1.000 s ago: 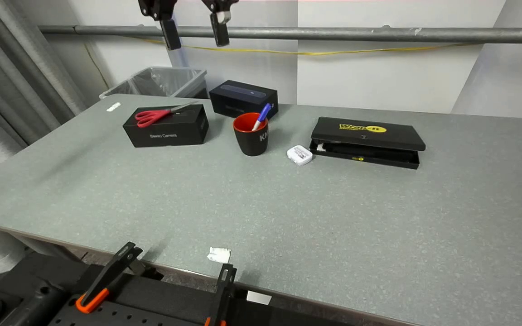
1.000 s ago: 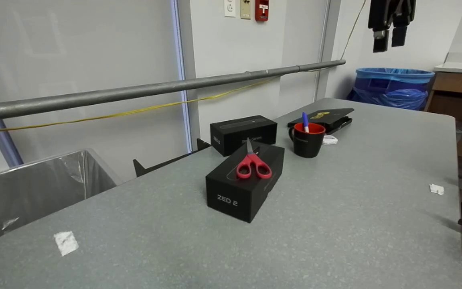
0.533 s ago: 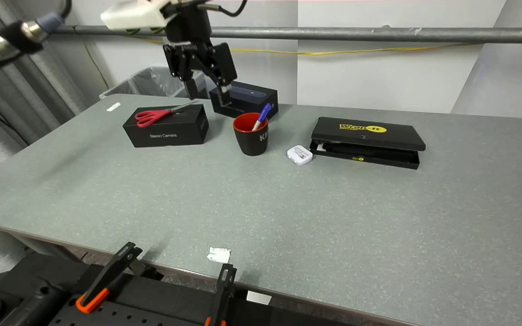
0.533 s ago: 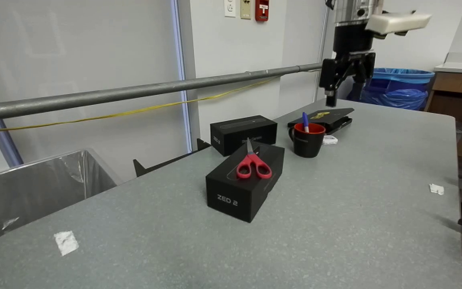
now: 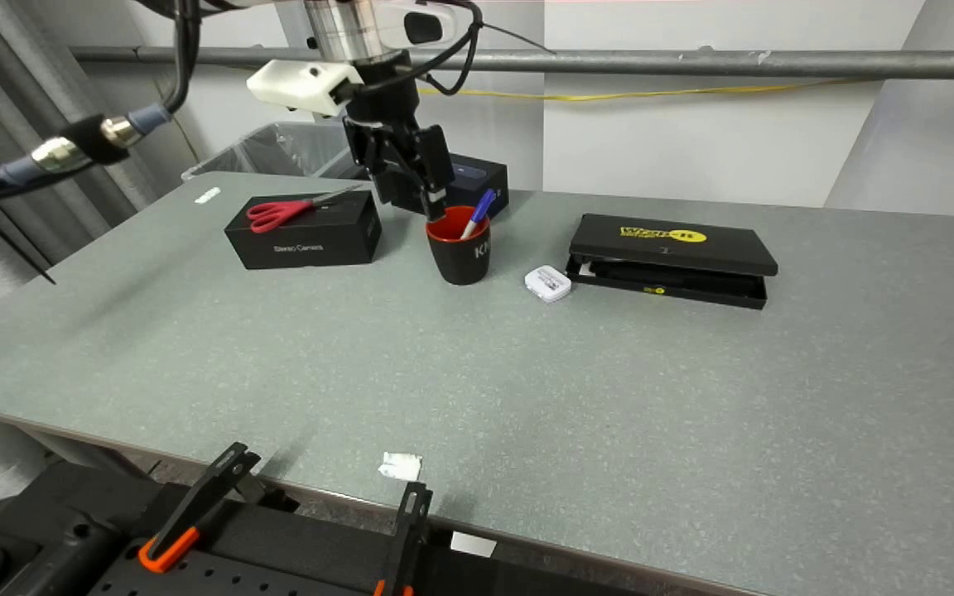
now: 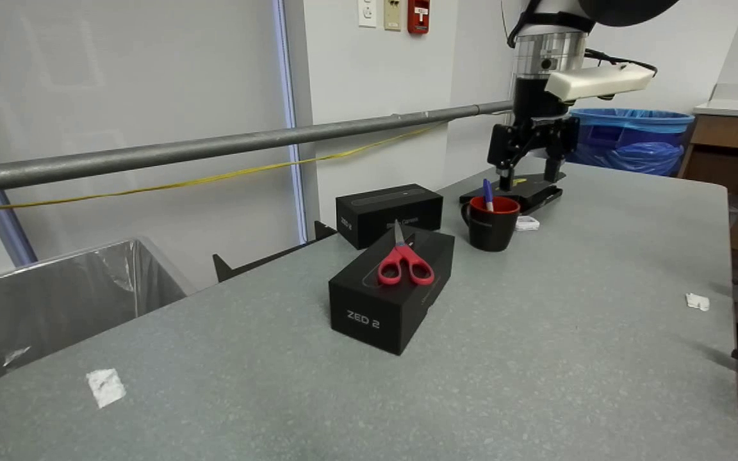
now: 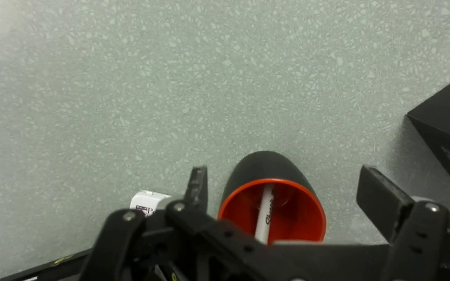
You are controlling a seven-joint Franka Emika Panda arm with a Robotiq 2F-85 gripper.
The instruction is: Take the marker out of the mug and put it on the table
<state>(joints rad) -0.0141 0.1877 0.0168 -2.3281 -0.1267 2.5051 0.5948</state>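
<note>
- The marker leans inside the mug, its blue end poking above the mug's rim.
- The fingers stand wide apart near the mug, gripping nothing; whether they touch its rim, I can't tell from here.
- I'd judge it early: the reach looks mostly made, the taking-out not yet begun.
- Left to do, as I see it: pinch the marker, draw it up clear of the mug, lay it on the tabletop outside.
</note>
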